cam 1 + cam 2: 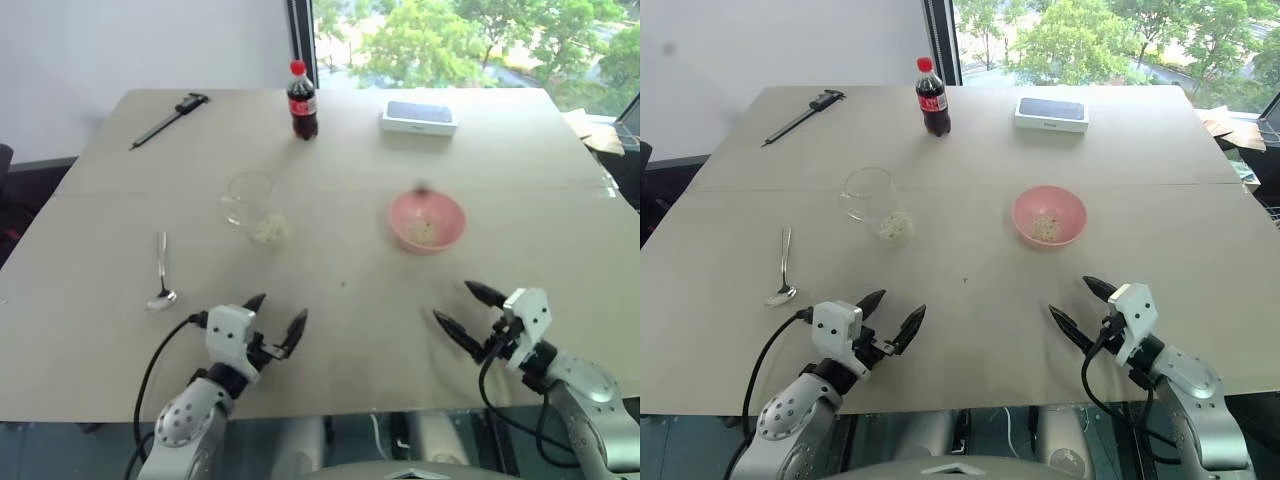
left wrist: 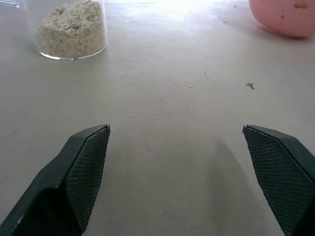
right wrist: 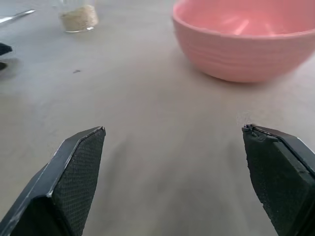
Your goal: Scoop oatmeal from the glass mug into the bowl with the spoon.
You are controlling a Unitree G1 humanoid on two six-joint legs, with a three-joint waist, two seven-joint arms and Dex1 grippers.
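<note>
Tabletop (image 1: 970, 290) count: one glass mug (image 1: 872, 200), one bowl (image 1: 1048, 216), one spoon (image 1: 784, 266), one cola bottle (image 1: 932, 98), one caliper (image 1: 802, 117), one flat white box (image 1: 1051, 114).

Glass mug, left of centre: oatmeal (image 2: 72, 28) heaped in its bottom. Pink bowl, right of centre, well apart from the mug: a little pale oatmeal inside. Spoon lies bare on the tabletop, left of the mug, its oval end toward the near edge.

Left gripper (image 1: 890, 317) and right gripper (image 1: 1082, 306) hover at the near edge, fingers (image 2: 83, 167) spread wide, holding nothing.
</note>
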